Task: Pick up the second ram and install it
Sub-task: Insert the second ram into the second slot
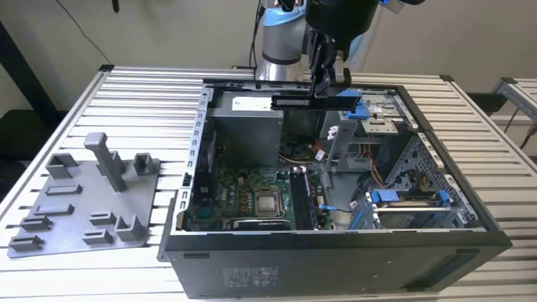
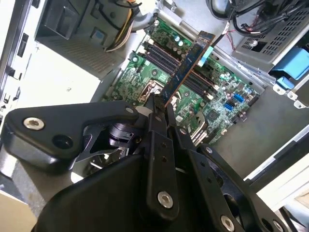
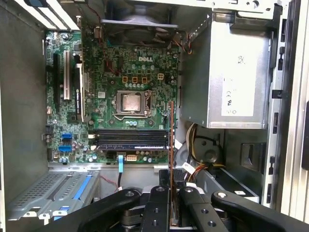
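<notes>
The end effector [image 1: 322, 94] pinches the ram [image 1: 293, 101] near its middle and holds it level in the air, above the open case [image 1: 336, 267] on the bench [image 1: 143, 88]. In the first wrist view the ram is above the motherboard [image 3: 140, 72], apart from the slots [image 3: 130, 138].

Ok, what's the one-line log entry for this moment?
phase: carrying | gripper: shut on second ram | position: above open computer case | second ram: clear of motherboard, not seated
</notes>
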